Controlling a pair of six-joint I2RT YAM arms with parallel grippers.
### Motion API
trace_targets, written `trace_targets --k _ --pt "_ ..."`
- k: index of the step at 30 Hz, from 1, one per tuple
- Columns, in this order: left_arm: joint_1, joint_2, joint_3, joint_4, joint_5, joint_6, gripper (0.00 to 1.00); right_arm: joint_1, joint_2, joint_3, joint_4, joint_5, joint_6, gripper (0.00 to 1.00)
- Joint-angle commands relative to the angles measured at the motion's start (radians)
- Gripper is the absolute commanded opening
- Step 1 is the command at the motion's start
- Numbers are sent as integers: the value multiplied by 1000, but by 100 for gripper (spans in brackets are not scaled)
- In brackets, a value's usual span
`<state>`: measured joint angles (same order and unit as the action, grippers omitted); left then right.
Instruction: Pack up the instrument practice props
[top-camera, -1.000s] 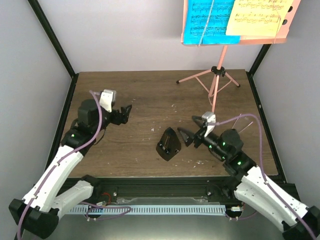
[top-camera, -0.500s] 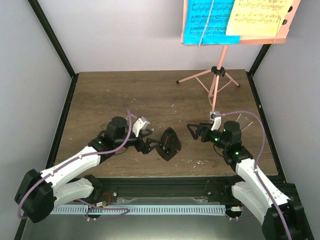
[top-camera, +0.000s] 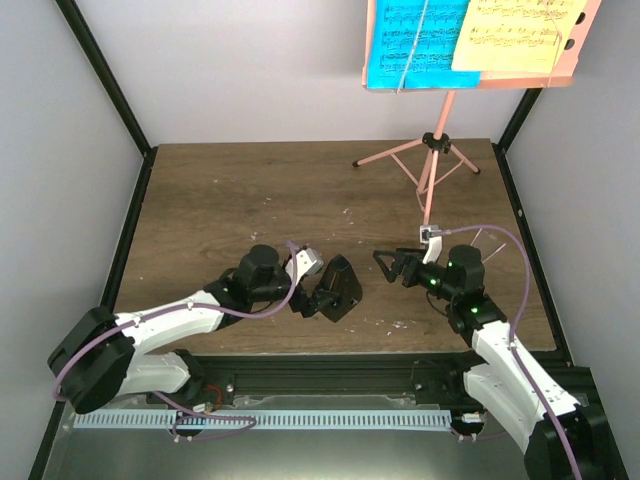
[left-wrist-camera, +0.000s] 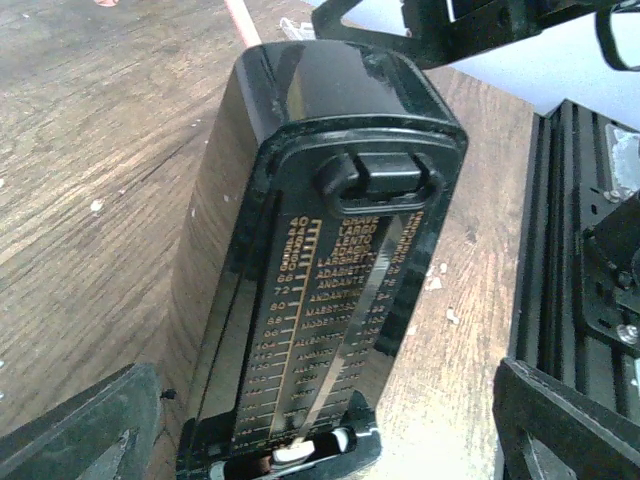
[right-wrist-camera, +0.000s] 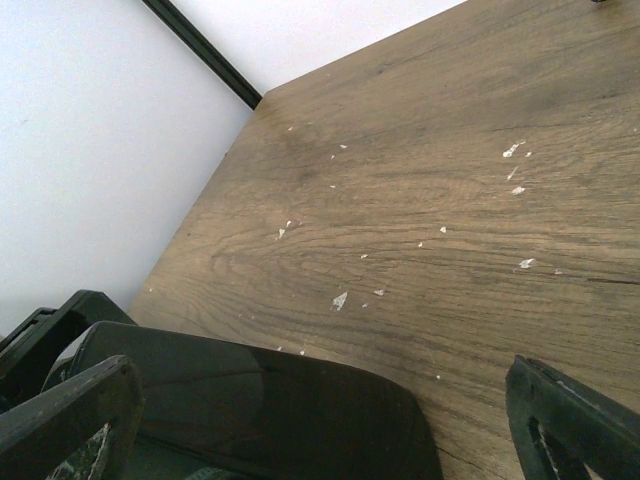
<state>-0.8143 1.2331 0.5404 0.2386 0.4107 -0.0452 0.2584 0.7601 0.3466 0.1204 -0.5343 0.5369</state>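
Note:
The black pyramid-shaped metronome (top-camera: 339, 285) stands on the table near the front middle. My left gripper (top-camera: 312, 296) is open right at its left side; in the left wrist view (left-wrist-camera: 325, 445) its jaws stand wide on either side of the metronome (left-wrist-camera: 320, 250) without touching it. My right gripper (top-camera: 386, 264) is open just right of the metronome, which shows low in the right wrist view (right-wrist-camera: 250, 410). The pink music stand (top-camera: 432, 170) stands at the back right. Its desk (top-camera: 565, 72) holds a cyan page (top-camera: 415, 40) and a pale-yellow page (top-camera: 520, 35).
The stand's tripod legs (top-camera: 395, 153) spread over the back right of the wooden table (top-camera: 220, 190). Black frame posts (top-camera: 105, 75) and white walls close in the sides. A black rail (top-camera: 320, 375) runs along the front edge. Small white flecks (right-wrist-camera: 340, 300) lie on the wood.
My left arm has swung from the left of the table to the metronome, and its open jaws now straddle it. My right gripper has drawn slightly away from the metronome and stays open.

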Motion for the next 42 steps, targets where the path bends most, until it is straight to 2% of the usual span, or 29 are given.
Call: trace_targets --k 1,5,13,22,29,42 --pt "-3 13 -1 50 -51 55 90 -5 -13 4 20 -20 0 100" --pt "-2 27 3 74 -44 58 84 -4 -3 -2 34 -34 6 100" --pt "19 70 50 24 -21 91 71 -4 -3 0 30 -52 8 100" --pt "46 84 58 15 -11 81 65 -4 5 -9 44 -65 15 100" --pt "47 117 88 5 34 82 64 -4 12 -13 53 -70 16 100" --pt "52 134 100 -4 55 87 54 -4 18 -12 51 -73 17 100"
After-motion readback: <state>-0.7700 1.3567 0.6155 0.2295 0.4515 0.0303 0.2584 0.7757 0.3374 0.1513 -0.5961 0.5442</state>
